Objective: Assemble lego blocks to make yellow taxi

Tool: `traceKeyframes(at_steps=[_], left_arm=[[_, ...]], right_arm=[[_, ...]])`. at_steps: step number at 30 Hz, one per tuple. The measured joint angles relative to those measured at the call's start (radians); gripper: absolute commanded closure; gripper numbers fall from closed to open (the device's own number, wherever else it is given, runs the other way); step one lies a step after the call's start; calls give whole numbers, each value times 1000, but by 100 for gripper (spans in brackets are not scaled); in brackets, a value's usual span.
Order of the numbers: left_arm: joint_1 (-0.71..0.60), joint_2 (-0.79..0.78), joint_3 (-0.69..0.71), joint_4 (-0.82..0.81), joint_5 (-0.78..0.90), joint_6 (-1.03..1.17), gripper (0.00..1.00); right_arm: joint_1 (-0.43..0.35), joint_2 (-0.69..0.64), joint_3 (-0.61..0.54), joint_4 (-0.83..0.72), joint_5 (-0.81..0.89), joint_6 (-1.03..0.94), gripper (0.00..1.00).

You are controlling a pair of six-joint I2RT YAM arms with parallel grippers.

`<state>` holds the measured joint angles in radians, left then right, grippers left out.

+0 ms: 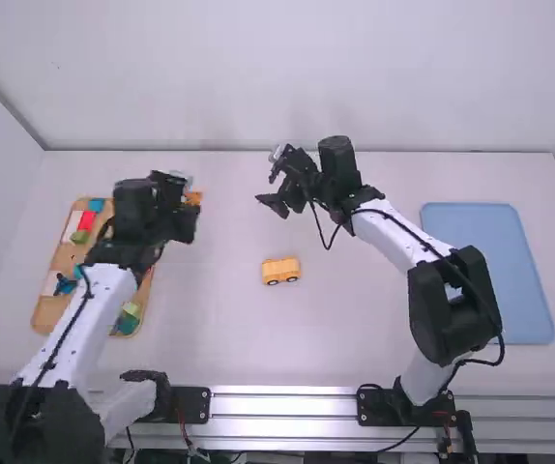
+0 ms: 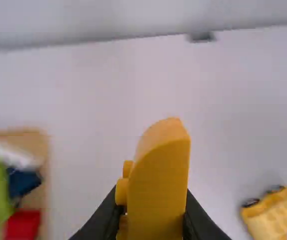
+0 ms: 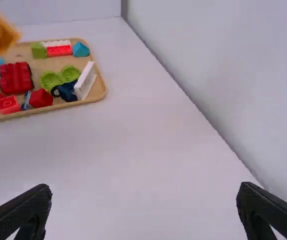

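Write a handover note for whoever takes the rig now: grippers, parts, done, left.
Left gripper: shut on a rounded yellow block, held above the table near the wooden tray.
Right gripper: open, nothing between its fingers, beyond the car.
Parts: yellow car mid-table; red, green, blue and white blocks in the wooden tray.
Done: car has wheels under its yellow body.
Left: held block not yet on the car; probably pass it to the right gripper next.
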<state>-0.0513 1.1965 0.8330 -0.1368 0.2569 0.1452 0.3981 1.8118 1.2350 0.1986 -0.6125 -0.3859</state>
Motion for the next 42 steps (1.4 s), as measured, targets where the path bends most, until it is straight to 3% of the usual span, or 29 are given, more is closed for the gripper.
traceKeyframes(at_steps=[7, 10, 15, 19, 23, 27, 32, 35, 42], left_arm=[[-188, 0, -176, 343, 2, 118, 87], [-220, 0, -229, 417, 2, 135, 76], [-247, 38, -246, 475, -7, 121, 90], [-257, 94, -246, 550, -6, 85, 93], [-257, 170, -246, 666, -7, 27, 93], [-258, 222, -246, 789, -6, -54, 93], [-260, 294, -246, 901, 28, -111, 95], [-261, 343, -246, 952, 55, -149, 96], [-264, 353, -246, 1002, 116, -175, 98]], right_arm=[[-132, 0, -130, 105, -292, 160, 1], [-184, 0, -143, 105, -455, 180, 1], [-208, 0, -143, 105, -578, 218, 1], [-174, 0, -159, 145, -591, 249, 1], [-141, 0, -188, 301, -596, 327, 1], [-147, 0, -190, 338, -584, 407, 9], [-137, 0, -237, 417, -516, 474, 6], [-117, 0, -266, 522, -473, 555, 11], [-84, 0, -267, 504, -357, 634, 12]])
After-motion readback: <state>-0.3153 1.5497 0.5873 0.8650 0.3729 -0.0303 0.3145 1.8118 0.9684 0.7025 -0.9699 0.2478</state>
